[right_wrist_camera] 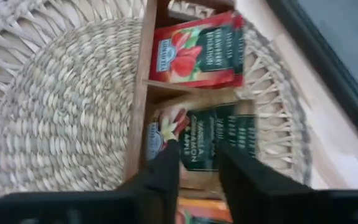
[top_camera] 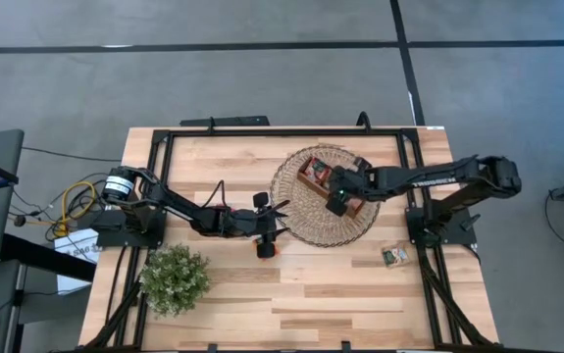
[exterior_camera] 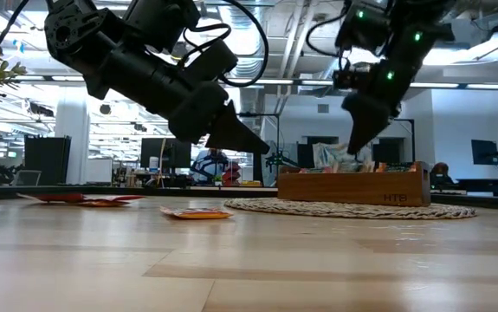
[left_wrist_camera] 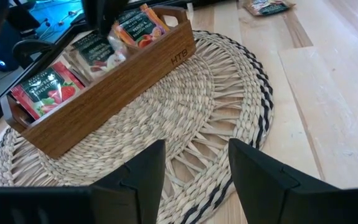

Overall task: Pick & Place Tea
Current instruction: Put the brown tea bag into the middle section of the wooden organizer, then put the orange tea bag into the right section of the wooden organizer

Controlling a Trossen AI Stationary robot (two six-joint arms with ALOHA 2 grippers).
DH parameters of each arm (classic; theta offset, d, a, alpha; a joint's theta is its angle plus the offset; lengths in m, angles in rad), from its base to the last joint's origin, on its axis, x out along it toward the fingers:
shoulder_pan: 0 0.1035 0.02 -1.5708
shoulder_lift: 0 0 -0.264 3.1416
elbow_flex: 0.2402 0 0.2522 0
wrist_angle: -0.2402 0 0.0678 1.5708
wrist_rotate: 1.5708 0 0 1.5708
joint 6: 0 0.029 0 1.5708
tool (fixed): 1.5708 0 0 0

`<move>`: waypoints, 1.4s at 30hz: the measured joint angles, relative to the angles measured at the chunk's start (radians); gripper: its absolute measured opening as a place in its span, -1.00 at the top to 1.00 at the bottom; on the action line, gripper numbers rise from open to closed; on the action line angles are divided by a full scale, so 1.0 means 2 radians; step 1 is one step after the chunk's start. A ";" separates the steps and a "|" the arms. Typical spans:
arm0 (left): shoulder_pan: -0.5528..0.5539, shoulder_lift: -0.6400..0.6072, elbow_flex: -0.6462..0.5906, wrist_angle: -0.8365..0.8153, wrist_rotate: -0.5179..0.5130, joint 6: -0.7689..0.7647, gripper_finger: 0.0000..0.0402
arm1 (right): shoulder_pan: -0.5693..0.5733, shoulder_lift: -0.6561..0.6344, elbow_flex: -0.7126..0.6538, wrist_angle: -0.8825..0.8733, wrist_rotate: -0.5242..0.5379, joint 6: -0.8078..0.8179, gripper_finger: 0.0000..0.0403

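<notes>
- right gripper (right_wrist_camera: 197, 165) over tray (left_wrist_camera: 135, 71) middle compartment, jaws parted above green sachet (right_wrist_camera: 219, 137), nothing held: sachet may snag a finger and lift out
- left gripper (left_wrist_camera: 194, 168) released, left of mat (top_camera: 306, 221); loose sachet (top_camera: 393, 256) lies right of it

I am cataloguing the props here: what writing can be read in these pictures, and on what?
"HTB": on the long brown wooden tray's side.
"STRAWBERRY", partly legible: on the red square sachet in the tray.
"VANILLA CINNAMON APPLE": on the dark green sachet below the right gripper.
Other sachets' print is too blurred.
</notes>
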 joint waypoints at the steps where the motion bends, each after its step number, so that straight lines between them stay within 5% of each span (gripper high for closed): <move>1: 0.000 0.000 0.000 -0.001 0.000 0.000 0.16 | 0.000 -0.006 0.007 -0.014 0.000 0.000 0.41; 9: 0.000 0.000 0.000 -0.010 0.000 0.000 0.16 | 0.045 -0.057 0.042 -0.055 0.000 0.040 -0.11; 16: -0.003 0.000 0.000 -0.031 0.000 0.000 0.16 | 0.172 -0.072 0.042 -0.054 -0.006 0.087 -0.16; 23: -0.038 0.000 0.005 -0.056 -0.012 0.030 0.16 | 0.307 0.001 0.042 0.027 0.035 0.150 -0.09; 27: -0.063 -0.008 0.050 -0.206 -0.057 0.022 0.16 | 0.352 0.069 0.042 0.096 0.088 0.154 -0.06; 33: -0.073 -0.008 0.141 -0.504 -0.078 -0.087 0.16 | 0.364 0.142 0.042 0.142 0.111 0.158 0.02; 42: -0.044 -0.020 0.142 -0.717 -0.118 -0.276 0.07 | 0.345 0.163 0.042 0.143 0.104 0.173 0.18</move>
